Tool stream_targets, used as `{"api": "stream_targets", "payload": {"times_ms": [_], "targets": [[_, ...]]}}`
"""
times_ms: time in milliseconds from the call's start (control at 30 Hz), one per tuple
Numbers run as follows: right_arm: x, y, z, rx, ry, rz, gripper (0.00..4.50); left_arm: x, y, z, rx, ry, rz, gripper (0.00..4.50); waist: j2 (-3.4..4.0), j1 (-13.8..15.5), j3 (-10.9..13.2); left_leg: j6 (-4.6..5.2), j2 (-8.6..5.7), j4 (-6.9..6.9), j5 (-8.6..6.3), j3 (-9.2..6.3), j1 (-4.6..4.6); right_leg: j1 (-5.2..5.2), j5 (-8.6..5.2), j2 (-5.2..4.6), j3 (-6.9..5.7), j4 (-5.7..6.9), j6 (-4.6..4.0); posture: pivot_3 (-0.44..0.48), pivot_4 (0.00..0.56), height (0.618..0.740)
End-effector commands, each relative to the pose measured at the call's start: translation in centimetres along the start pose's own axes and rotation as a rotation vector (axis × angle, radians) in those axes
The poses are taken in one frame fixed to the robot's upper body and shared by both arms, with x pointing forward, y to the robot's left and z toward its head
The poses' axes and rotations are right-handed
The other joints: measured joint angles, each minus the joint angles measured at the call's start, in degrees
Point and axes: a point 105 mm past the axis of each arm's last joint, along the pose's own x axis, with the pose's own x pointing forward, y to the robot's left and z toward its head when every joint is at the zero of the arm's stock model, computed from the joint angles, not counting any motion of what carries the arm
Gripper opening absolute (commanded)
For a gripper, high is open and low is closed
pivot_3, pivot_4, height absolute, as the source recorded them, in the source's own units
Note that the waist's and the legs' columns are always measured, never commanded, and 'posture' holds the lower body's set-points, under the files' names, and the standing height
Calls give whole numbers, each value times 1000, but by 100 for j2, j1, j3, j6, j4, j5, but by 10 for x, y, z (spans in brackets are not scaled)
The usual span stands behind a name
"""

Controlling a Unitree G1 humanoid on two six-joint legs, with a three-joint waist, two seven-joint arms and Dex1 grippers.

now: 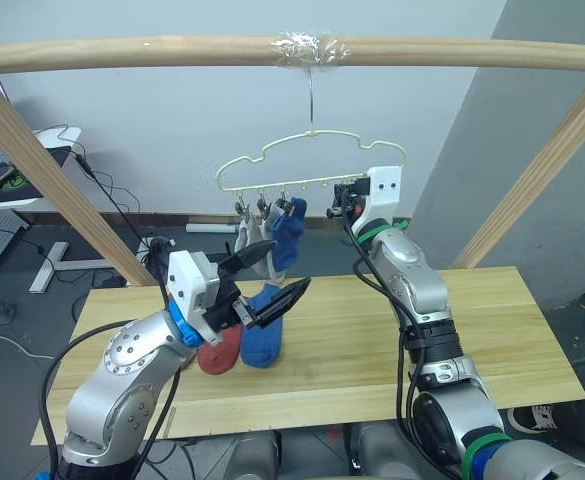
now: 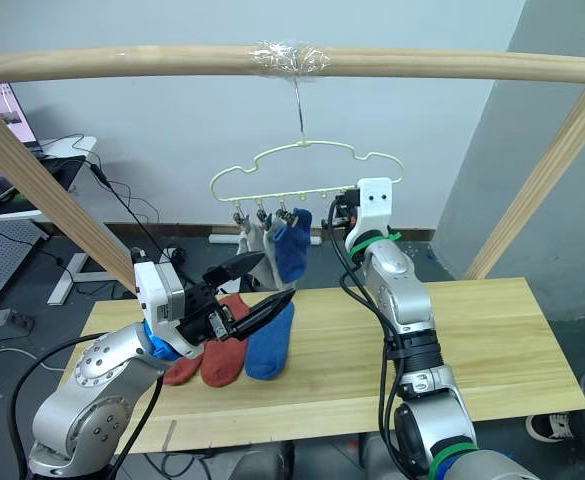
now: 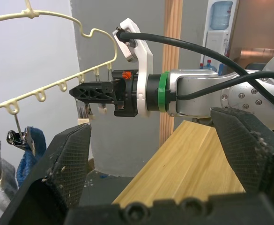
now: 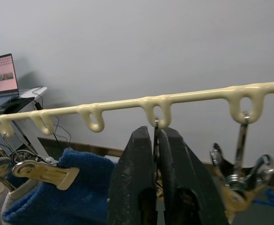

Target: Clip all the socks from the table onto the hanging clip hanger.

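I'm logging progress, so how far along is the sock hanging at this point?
About halfway. Done: three socks hang from the clip hanger, two light grey socks and a blue sock. In hand: the right gripper is shut on a clip of the hanger, while the left gripper is open and empty above the table. Left: two rust-red socks and one blue sock on the table.

Pale-yellow wire clip hanger [image 4: 127, 103]: smooth, glossy coating. Small metal clips [image 4: 242, 180]: shiny. Hung blue sock [image 4: 64, 185]: fuzzy cloth. Light plank table [image 1: 372, 340]: matt wood, visible grain. Round wooden pole [image 1: 172, 52]: smooth.
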Motion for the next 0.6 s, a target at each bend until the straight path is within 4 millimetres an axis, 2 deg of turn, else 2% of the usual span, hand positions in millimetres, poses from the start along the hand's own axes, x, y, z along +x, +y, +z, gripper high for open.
{"api": "stream_targets", "payload": {"times_ms": [33,167,333,467,600], "targets": [[-2,-1,8,-9,-28,12,29,3,-4,7,13,-29,-20,4500,0,0,0,0,0,0,0,0,0,0,0,0,0,0,0,34,134,740],[-5,-10,10,-30,-17,6,29,2,7,-12,16,73,46,4500,0,6,0,0,0,0,0,0,0,0,0,0,0,0,0,29,137,740],[-10,-22,16,-60,12,16,29,-17,44,-79,31,339,271,4500,6,1,2,0,-1,0,0,2,3,1,2,1,1,1,4,-5,149,740],[-15,-28,21,-79,25,11,29,-21,68,-118,43,465,377,4500,10,-13,5,0,1,1,0,-1,0,-1,1,2,-2,0,4,-23,155,740],[-20,-30,22,-80,37,-3,29,-15,74,-155,51,579,367,4500,18,0,10,0,-1,2,0,-1,-3,0,8,1,-3,-2,15,-54,167,740]]}}
